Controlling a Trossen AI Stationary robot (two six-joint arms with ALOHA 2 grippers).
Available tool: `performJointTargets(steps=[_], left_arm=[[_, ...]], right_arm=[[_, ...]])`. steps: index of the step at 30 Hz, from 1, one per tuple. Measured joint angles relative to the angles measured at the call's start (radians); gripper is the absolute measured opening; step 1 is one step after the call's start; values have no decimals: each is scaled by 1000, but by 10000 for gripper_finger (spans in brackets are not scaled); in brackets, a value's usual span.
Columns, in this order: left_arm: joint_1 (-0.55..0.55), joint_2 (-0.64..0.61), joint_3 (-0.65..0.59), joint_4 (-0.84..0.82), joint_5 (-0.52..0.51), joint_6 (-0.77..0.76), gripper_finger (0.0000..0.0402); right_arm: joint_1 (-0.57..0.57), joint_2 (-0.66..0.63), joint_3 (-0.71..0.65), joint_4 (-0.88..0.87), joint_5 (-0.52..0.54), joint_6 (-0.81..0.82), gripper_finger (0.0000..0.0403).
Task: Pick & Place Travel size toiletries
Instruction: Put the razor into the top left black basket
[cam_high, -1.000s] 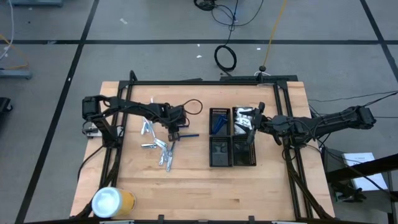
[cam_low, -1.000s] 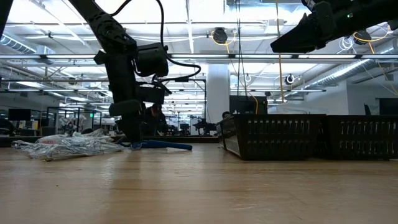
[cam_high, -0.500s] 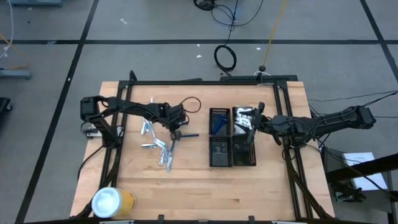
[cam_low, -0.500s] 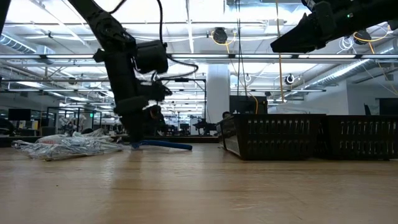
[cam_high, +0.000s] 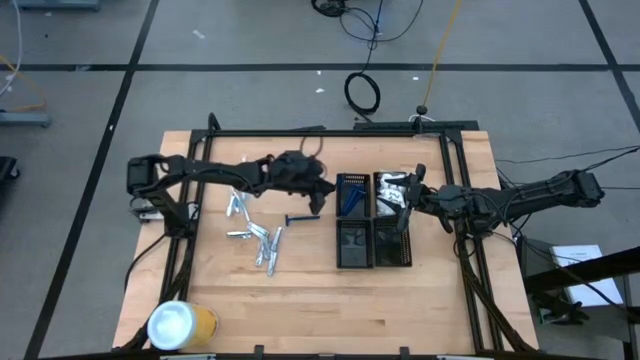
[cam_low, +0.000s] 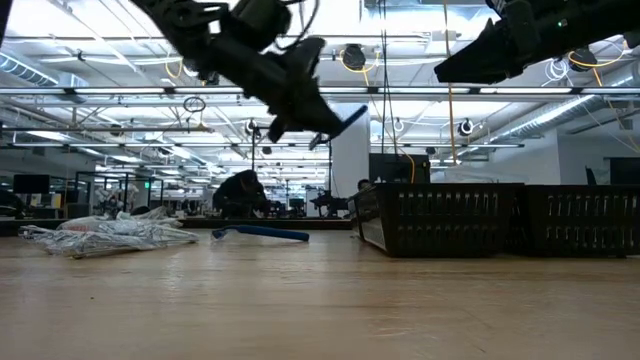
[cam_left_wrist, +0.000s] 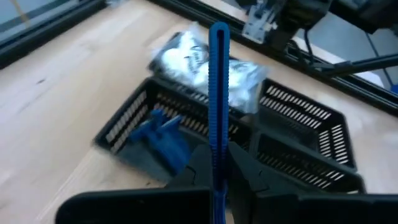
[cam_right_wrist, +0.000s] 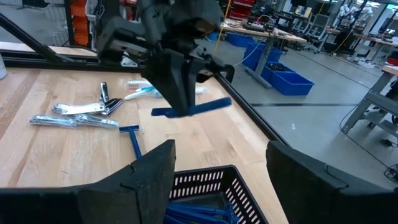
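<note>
My left gripper (cam_high: 318, 190) is raised above the table just left of the black trays (cam_high: 375, 245) and is shut on a slim blue stick-shaped toiletry (cam_left_wrist: 217, 87). That blue stick (cam_right_wrist: 196, 107) also shows in the right wrist view. A blue T-shaped razor (cam_high: 300, 218) lies flat on the wood. Silvery tubes and sachets (cam_high: 255, 238) lie in a heap to its left. More blue items (cam_high: 350, 198) rest in one far tray compartment, a crinkly white packet (cam_high: 395, 187) in the one beside it. My right gripper (cam_high: 405, 207) hovers open over the trays. My left gripper pinches the blue stick between its two fingers (cam_left_wrist: 242, 168), near the stick's one end (cam_left_wrist: 217, 155). Most of the stick's length juts out past the fingertips toward the trays. The gripper slants down from above, and the stick is lifted clear of the table, tilted with its free end up.
A yellow cylinder with a white lid (cam_high: 180, 325) stands near the table's near left corner. A black frame rail (cam_high: 330, 132) runs along the far edge. Bare wood (cam_high: 300, 290) lies between the heap, the trays and the near edge.
My left gripper has risen from the table beside the heap, carrying the blue stick up with it, and has moved right toward the trays while tipping from pointing down to slanting. The blue razor has stayed on the wood. The right arm has kept still.
</note>
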Motion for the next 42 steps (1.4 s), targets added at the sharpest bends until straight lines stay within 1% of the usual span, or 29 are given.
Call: performJointTargets(steps=[4, 6, 8, 12, 16, 19, 23, 30, 33, 37, 42], left_arm=[[-28, 100, 170, -108, 4, 31, 7], [-37, 165, 238, -162, 4, 40, 7], [-43, 228, 295, -181, 4, 38, 7], [-37, 319, 368, -190, 4, 6, 18], [-22, 369, 385, -197, 4, -56, 29], [-7, 371, 387, -207, 4, -123, 45], [7, 374, 386, -233, 8, -118, 82], [16, 374, 386, -218, 12, -121, 189], [26, 358, 386, -247, 42, -60, 230], [27, 278, 387, -393, 64, 54, 262], [6, 188, 387, -700, 55, 199, 270]], right_arm=[[0, 0, 0, 3, 0, 0, 238], [0, 0, 0, 3, 1, 0, 238], [0, 0, 0, 3, 1, 0, 238], [0, 0, 0, -2, 1, 1, 238], [0, 0, 0, -3, 1, 1, 238], [0, 0, 0, -9, 1, 1, 238], [0, 0, 0, -11, 1, 1, 238], [0, 0, 0, -12, 1, 1, 238], [0, 0, 0, -15, 1, 1, 238], [0, 0, 0, -17, 1, 1, 238], [0, 0, 0, -18, 1, 0, 238]])
